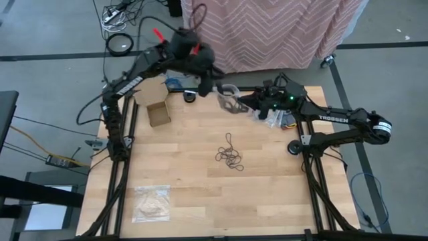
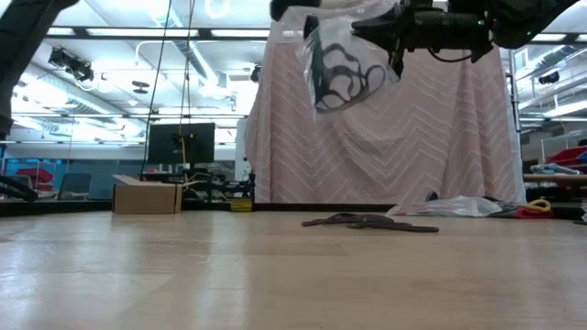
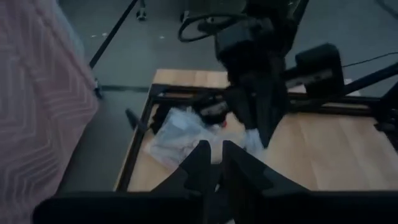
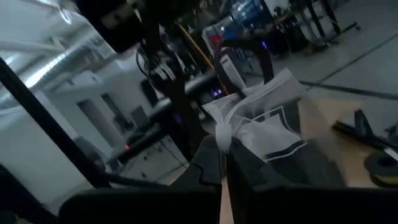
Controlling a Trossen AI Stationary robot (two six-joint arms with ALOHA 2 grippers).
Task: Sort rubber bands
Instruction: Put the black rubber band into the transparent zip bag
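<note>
Left gripper (image 1: 208, 86) hangs over the table's far edge with its fingers a little apart; whether they pinch the near lip of the clear bag (image 1: 229, 99) I cannot tell. Just to its right the bag is held up in the air, with several black rubber bands (image 2: 344, 78) showing through it in the low view. Right gripper (image 1: 251, 102) is clamped shut on the bag's gathered edge, which the right wrist view shows bunched between its fingers.

Judging by this, the step in hand is bagging the black bands, with the bag held between the two arms. A loose pile of black bands (image 1: 231, 155) lies on the table (image 1: 281, 194) near its middle, well below the bag. The next move likely calls for keeping the mouth open and bringing those loose bands up to it.

Open room is plentiful over the bare wood toward the near edge. A small cardboard box (image 1: 158, 114) stands by the left rail, a second bag of tan bands (image 1: 151, 203) lies at the near left corner, and more bags (image 1: 276, 119) crowd under the right arm.
</note>
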